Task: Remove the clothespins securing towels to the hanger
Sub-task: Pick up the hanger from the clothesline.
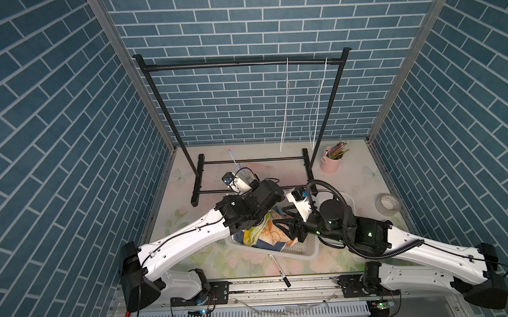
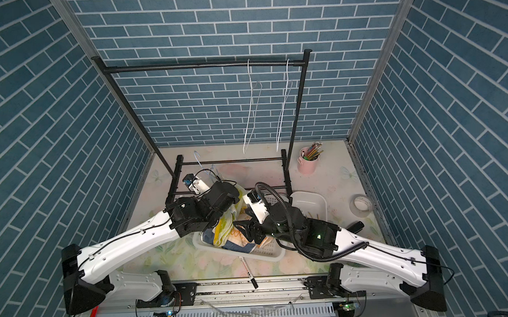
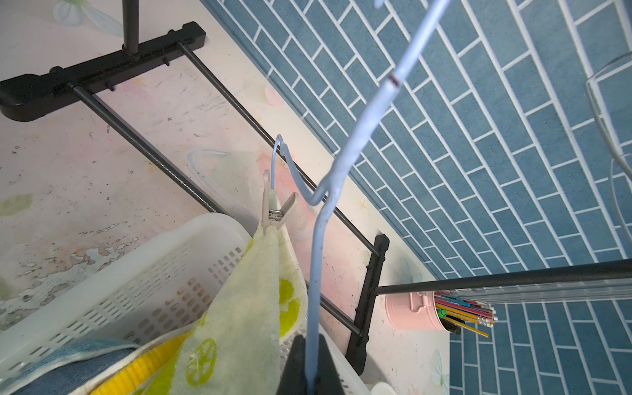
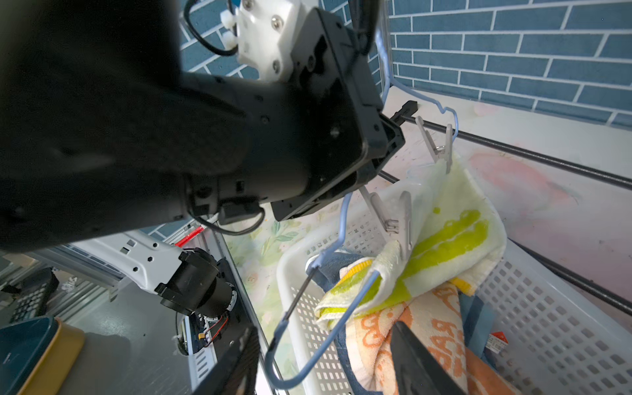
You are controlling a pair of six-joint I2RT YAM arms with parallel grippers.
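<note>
Right pincer [image 4: 325,342]: fingers spread, nothing between them; poised over the basket, aimed at the pinned towel.
Left pincer [image 3: 309,369]: pressed together on the blue hanger [image 3: 316,260], holding it raised beside the right pincer.
Nearest right pincer: the hanger's wire loop, crossing just ahead of the finger gap.
Just beyond: near clothespin [image 4: 398,219], pale grey, clamping the yellow towel [image 4: 455,212] to the wire, tails splayed.
Further on: far clothespin [image 4: 439,145], same towel, higher on the wire.
Below right pincer: orange towel [image 4: 427,328] and blue towel [image 4: 477,321] lying loose in the basket [image 4: 547,307]; no pins seen on them.
Step (judged): last towel, two pins to go; right pincer lining up on the near one.
Next move: squeeze the tails together, draw the pin off wire and cloth.
In the way: wire loop ahead; left wrist close above; towel folds around the pin.
Well beyond both pincers: black rack [image 1: 242,64] with bare white hangers [image 1: 285,105]; pink cup [image 1: 332,158] and tape roll [image 1: 388,212], well apart.
Behind right pincer: marker [image 1: 278,267] on the table, clear of the work.
</note>
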